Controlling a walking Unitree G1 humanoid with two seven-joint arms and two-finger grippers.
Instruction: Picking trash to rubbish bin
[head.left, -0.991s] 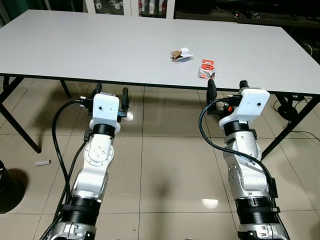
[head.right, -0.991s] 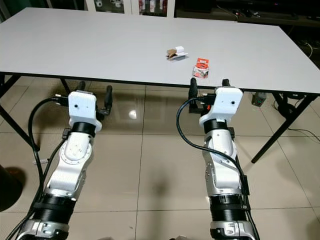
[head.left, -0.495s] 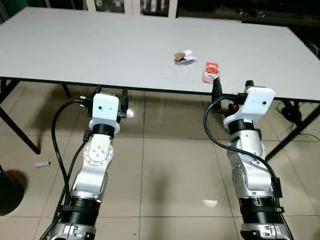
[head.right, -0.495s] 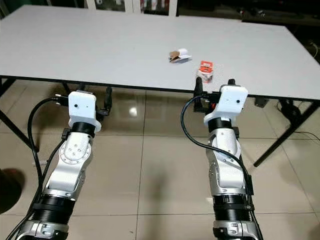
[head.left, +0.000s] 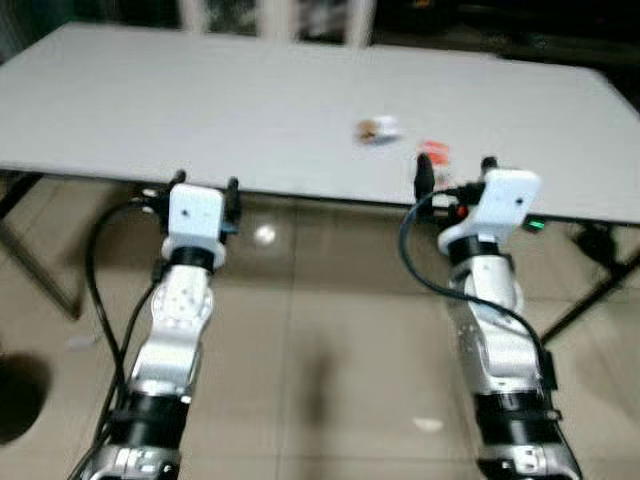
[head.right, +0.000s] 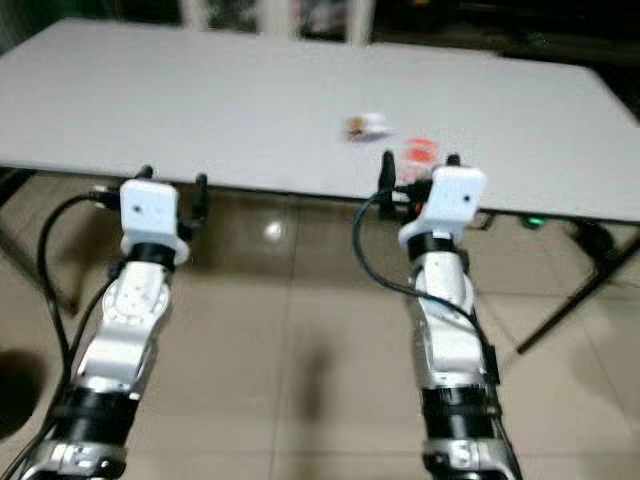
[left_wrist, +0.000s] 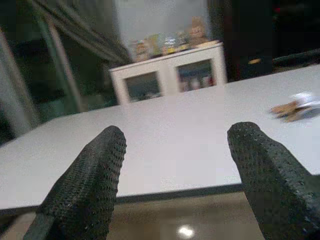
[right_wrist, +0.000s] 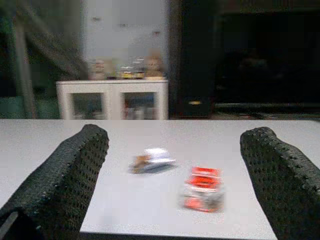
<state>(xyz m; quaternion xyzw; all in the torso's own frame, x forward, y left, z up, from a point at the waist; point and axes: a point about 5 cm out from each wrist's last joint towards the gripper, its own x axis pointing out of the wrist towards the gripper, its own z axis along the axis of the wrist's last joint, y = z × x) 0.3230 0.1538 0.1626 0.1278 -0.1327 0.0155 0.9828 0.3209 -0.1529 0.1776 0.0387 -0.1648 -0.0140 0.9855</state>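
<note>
Two bits of trash lie on the white table (head.left: 200, 110) near its front right edge: a red and white crumpled packet (head.left: 434, 152) (right_wrist: 202, 189) and a brown and white scrap (head.left: 379, 128) (right_wrist: 151, 159) a little farther back. My right gripper (head.left: 452, 172) is open at the table's front edge, just in front of the packet, which shows between its fingers (right_wrist: 75, 170) in the right wrist view. My left gripper (head.left: 205, 187) is open at the table edge, far to the left of the trash; the scrap (left_wrist: 295, 105) shows off to one side of it.
Black table legs (head.left: 20, 190) stand at both ends. A dark round object (head.left: 15, 395) sits on the tiled floor at the left. A white cabinet (left_wrist: 170, 80) stands behind the table. The head views are blurred.
The camera has moved closer to the table and the views are now blurred. Both grippers have moved to the table's edge; the right one stands nearer the red packet.
</note>
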